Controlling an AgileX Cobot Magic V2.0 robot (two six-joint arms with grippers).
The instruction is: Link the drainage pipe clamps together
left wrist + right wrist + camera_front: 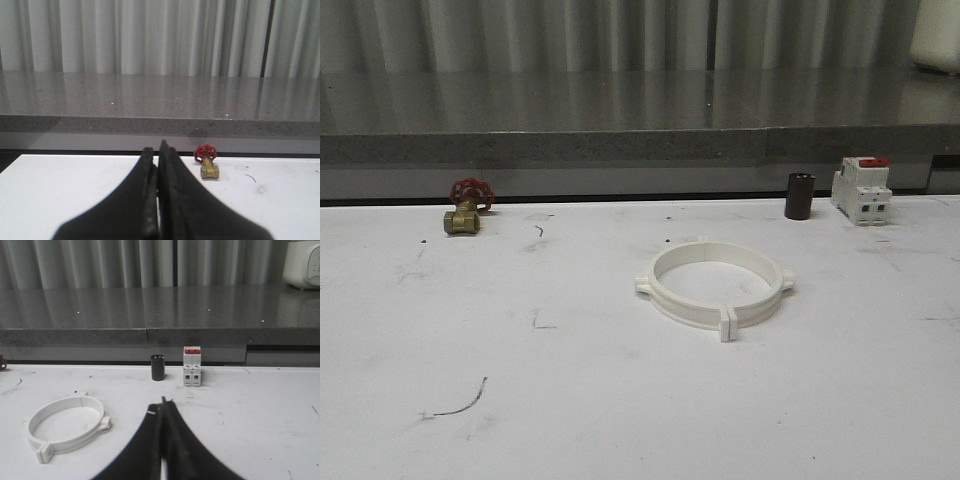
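Note:
The two white drainage pipe clamps (712,286) lie on the white table joined into one wide flat ring, end tabs meeting at front and back. The same ring of drainage pipe clamps (66,425) appears in the right wrist view, a short way to the side of my right gripper (163,402). That gripper is shut with nothing between its black fingers and hangs above the table. My left gripper (158,148) is shut and empty too, well away from the ring, facing the far edge of the table.
A brass valve with a red handwheel (466,208) sits at the back left. A dark cylinder (799,196) and a white breaker with a red top (861,189) stand at the back right. A grey stone ledge (640,120) runs behind the table.

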